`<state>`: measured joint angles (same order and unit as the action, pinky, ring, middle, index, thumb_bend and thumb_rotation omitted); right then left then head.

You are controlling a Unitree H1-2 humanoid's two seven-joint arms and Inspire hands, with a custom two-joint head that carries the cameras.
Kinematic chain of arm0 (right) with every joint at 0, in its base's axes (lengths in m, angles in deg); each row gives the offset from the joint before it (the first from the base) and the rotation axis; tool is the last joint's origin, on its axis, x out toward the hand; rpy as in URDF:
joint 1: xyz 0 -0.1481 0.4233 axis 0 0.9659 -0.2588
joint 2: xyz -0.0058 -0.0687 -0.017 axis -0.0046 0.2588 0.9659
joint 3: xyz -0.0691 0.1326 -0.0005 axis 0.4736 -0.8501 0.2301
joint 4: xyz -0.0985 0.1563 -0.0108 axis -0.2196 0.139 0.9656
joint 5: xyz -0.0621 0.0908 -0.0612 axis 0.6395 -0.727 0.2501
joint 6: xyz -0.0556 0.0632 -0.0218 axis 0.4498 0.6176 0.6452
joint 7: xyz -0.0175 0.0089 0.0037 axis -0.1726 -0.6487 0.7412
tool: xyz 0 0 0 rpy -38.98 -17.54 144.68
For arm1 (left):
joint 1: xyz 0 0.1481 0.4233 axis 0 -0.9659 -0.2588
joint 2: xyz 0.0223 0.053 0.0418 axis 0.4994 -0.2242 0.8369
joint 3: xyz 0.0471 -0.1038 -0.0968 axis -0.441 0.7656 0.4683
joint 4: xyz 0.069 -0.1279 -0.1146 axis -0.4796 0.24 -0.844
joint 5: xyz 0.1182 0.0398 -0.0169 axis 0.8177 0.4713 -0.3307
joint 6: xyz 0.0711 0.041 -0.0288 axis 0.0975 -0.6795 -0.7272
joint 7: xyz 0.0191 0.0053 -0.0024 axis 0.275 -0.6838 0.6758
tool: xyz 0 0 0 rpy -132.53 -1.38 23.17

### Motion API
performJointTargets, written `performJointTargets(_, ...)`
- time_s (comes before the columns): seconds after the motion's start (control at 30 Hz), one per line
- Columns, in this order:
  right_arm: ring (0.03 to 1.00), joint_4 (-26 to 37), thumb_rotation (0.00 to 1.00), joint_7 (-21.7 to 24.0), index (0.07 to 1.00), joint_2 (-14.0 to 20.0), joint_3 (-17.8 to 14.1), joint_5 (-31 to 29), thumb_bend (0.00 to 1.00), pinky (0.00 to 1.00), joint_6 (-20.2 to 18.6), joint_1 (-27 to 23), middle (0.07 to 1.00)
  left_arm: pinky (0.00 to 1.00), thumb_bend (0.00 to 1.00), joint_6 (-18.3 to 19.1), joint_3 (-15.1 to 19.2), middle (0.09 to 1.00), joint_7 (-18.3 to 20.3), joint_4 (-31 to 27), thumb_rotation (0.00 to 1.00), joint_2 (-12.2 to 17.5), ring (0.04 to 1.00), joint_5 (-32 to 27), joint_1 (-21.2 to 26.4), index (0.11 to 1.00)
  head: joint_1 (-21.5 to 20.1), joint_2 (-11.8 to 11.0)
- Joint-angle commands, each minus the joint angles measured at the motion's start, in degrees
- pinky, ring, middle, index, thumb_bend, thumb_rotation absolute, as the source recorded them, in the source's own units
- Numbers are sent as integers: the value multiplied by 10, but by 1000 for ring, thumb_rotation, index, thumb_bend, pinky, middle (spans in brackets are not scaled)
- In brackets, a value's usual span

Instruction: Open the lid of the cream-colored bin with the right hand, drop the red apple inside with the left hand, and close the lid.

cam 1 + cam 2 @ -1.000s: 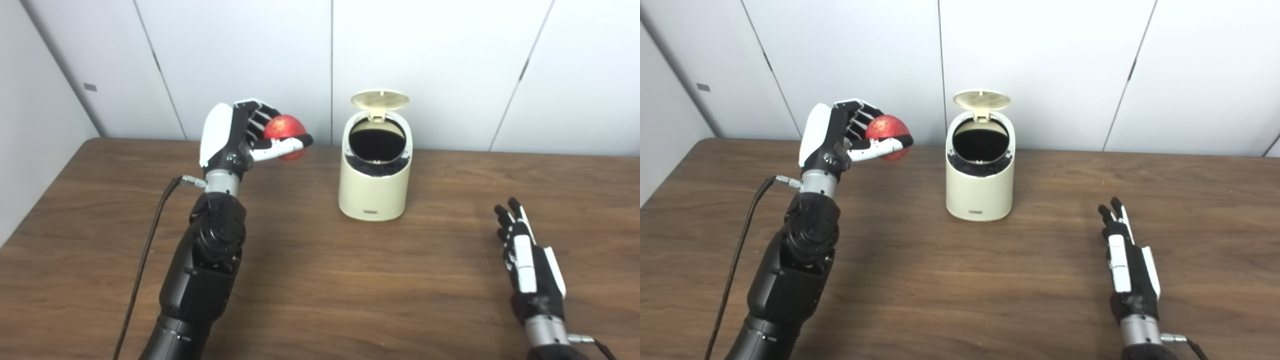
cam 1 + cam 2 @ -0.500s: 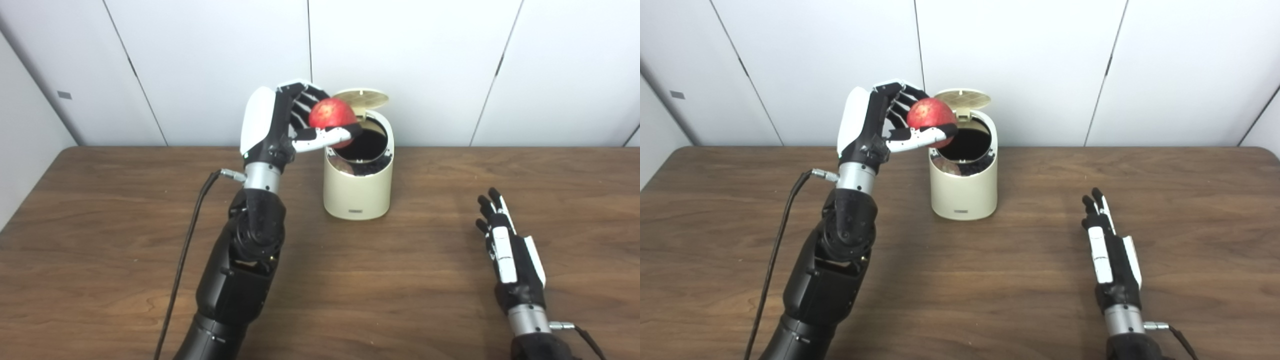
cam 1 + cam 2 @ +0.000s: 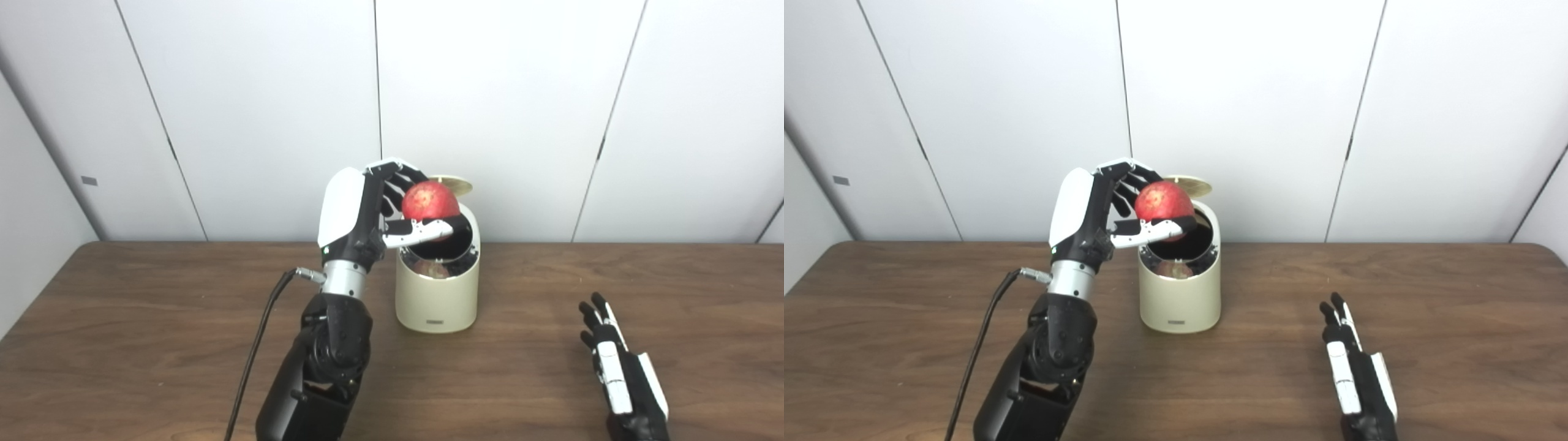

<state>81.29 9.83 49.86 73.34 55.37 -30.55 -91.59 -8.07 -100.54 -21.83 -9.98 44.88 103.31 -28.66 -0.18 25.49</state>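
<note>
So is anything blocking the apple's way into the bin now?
Nothing visible. The lid is tipped back behind the opening, and the left robot hand holds the apple above the bin.

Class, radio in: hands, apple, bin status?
Left hand shut on apple, above open bin. Right hand open above table. Lid up, opening unobstructed.

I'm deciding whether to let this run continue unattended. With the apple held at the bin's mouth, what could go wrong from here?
1. The red apple sits over the near-left rim of the cream-colored bin, not clearly over the centre; released now, it might strike the rim and roll onto the table.
2. The left robot hand is close to the raised lid; a nudge could knock it shut.
3. The right robot hand is open, away from the bin, so nothing steadies it.
</note>
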Motion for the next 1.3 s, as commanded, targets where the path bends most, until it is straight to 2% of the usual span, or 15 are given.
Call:
performJointTargets(0.0,984,-7,1000,1,991,-10,7,-4,520,955,11,16,957,342,475,-23,0,498,-15,-1,0,2,421,7,31,516,2,3)
performJointTargets(0.07,983,-4,1000,1,990,-9,7,-6,521,955,11,17,954,343,475,-31,0,501,-17,3,0,5,421,11,32,516,1,4)
performJointTargets(0.6,979,-1,1000,1,993,-6,6,-6,528,950,8,16,953,358,476,-22,-3,503,-16,4,0,10,416,31,17,513,3,15)
performJointTargets(0.87,965,-7,1000,-1,990,-10,6,-6,538,938,9,11,940,347,476,-42,2,498,-24,39,0,19,425,24,36,512,5,16)
performJointTargets(1.07,956,-8,1000,-6,981,-15,9,4,540,932,9,10,926,311,473,-58,5,493,-33,74,0,19,405,20,44,501,-9,17)
performJointTargets(1.27,953,-8,1000,-2,986,-13,8,3,523,940,12,10,919,343,474,-76,-2,500,-51,105,0,15,416,24,46,520,-10,18)
